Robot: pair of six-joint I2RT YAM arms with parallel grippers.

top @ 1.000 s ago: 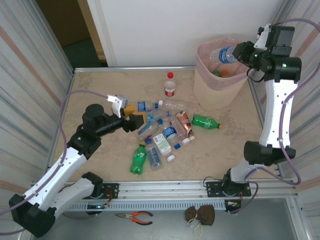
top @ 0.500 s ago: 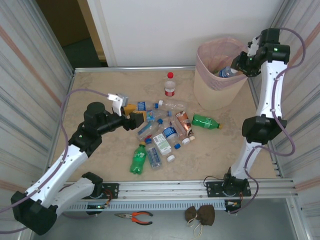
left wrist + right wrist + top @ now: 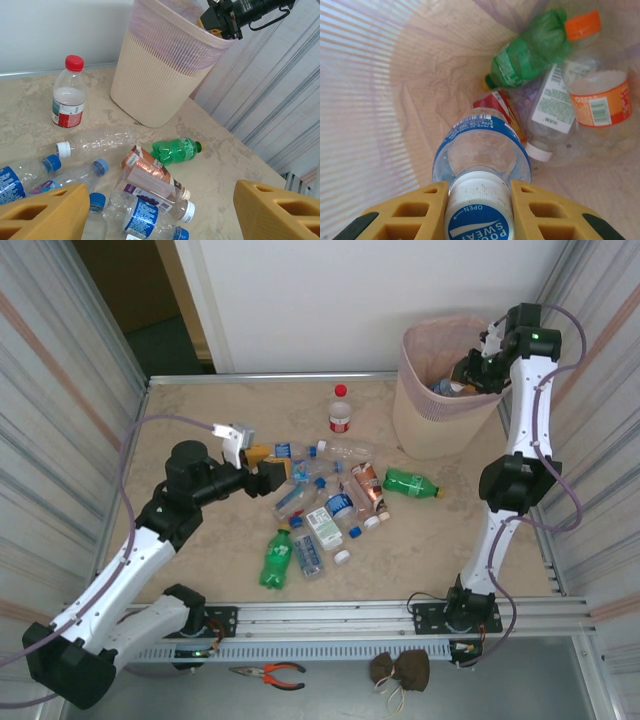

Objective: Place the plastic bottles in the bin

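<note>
Right wrist view, right fingers (image 3: 400, 212) clamped on blue-labelled bottle (image 3: 480, 150) inside bin (image 3: 385, 90), left fingers (image 3: 45, 212) apart

Overhead down onto table (image 3: 200, 410); left wrist low, facing the shared bin (image 3: 150, 75); right wrist close inside it.
</note>
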